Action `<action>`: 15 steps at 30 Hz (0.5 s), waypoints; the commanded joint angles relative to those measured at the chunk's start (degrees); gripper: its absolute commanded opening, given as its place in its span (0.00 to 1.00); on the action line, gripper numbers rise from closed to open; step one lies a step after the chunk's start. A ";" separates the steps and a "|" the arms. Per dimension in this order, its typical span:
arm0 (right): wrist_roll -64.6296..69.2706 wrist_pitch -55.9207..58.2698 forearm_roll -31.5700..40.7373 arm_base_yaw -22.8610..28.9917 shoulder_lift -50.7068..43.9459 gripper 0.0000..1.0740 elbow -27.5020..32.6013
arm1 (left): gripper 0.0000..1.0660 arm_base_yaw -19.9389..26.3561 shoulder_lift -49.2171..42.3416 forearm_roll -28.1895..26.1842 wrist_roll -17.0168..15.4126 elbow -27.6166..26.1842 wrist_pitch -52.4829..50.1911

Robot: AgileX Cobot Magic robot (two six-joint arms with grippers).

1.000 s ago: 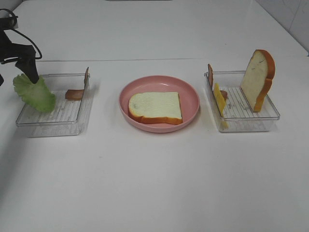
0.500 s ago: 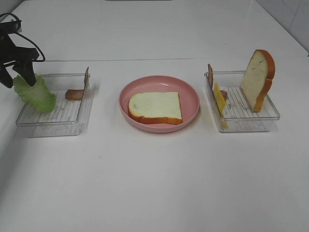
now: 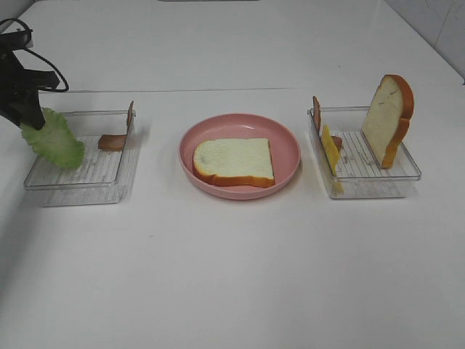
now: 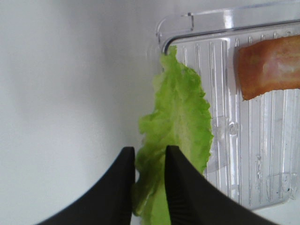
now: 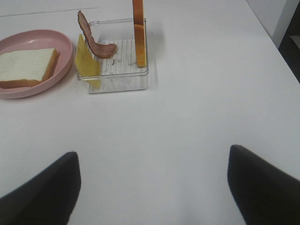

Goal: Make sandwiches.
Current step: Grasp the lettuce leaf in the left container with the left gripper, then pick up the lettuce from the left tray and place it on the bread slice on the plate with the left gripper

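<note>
Desk seen from high up: white, with wide bare room in front and behind. At its left edge the left hand pinches the top of the lettuce leaf, whose lower end lies across the left tray rim, near a bacon strip. A pink plate in the middle holds a flat bread slice. The right tray holds an upright bread slice, a cheese slice and a second bacon strip.

Left wrist view: black fingers closed on the leaf at the tray's corner.

Right wrist view: right hand spread open over bare desk, well apart from the right tray.
</note>
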 commanded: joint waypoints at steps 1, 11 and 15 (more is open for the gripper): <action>-0.34 -0.52 0.06 -0.06 -1.83 0.74 0.17 | 0.15 -0.34 -0.06 -1.38 -0.11 0.00 6.30; -0.34 -0.52 0.06 -0.06 -1.83 0.74 0.17 | 0.00 -0.34 -2.98 -4.87 -0.06 0.00 6.30; -0.34 -0.52 0.06 -0.06 -1.83 0.74 0.17 | 0.00 -0.34 -6.13 -7.33 0.11 0.00 6.19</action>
